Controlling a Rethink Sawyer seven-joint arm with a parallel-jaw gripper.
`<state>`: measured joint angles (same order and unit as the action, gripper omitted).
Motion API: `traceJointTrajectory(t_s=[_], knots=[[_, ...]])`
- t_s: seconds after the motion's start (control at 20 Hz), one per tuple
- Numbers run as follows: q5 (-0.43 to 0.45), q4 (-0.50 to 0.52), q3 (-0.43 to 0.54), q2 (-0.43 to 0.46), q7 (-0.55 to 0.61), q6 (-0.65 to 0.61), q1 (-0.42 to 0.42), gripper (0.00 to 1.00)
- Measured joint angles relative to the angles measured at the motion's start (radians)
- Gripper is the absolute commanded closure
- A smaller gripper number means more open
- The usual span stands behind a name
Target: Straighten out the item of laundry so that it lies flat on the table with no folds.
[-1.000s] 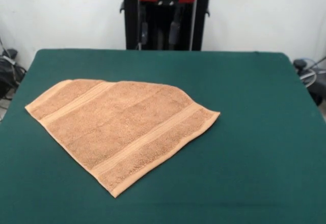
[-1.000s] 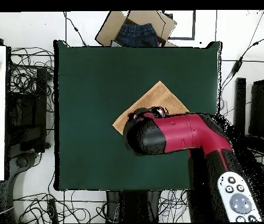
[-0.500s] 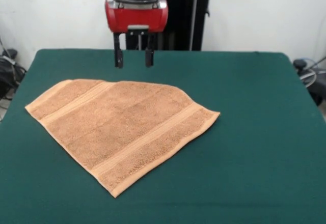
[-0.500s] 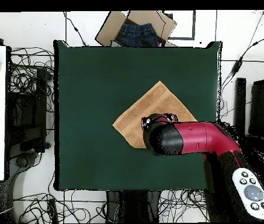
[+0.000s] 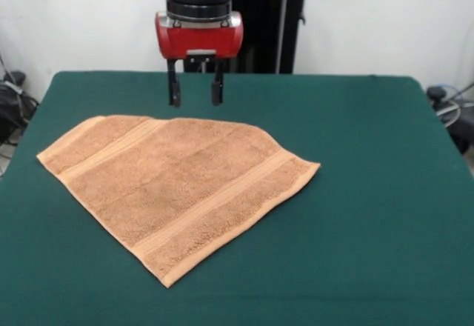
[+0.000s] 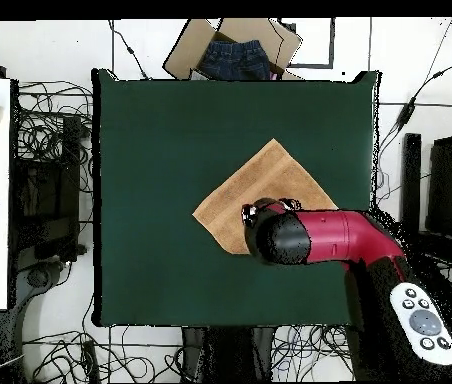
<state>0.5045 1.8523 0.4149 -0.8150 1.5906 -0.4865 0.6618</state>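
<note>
Front view, nearest first: the orange-tan terry towel (image 5: 174, 189) lies on the dark green table (image 5: 370, 215), left of centre and turned diagonally, with one corner pointing toward the camera and another pointing right. Two woven band stripes run across it, one near the left edge, one near the lower-right edge. The far side ends in a straight edge where a corner seems folded under, so the outline is not a full square; the exposed surface looks smooth, no raised wrinkles. Inside that far edge the gripper (image 5: 195, 89) hangs above the towel, its two dark fingers (image 5: 174, 89) pointing down with a clear gap between them, holding nothing, tips well above the towel's far part, not touching it. Overhead view: the red arm (image 6: 345, 240) covers the towel's (image 6: 260, 185) base-side corner; a cardboard box with denim cloth (image 6: 233, 55) sits past the far table edge.
</note>
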Motion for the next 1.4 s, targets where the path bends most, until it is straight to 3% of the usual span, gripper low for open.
traceJointTrajectory(t_s=[0.7,1.4], knots=[[-0.041,-0.196,-0.004,0.143,0.0,-0.1,-0.105,0.0],[-0.05,-0.268,-0.004,0.226,0.0,-0.106,-0.107,0.0]])
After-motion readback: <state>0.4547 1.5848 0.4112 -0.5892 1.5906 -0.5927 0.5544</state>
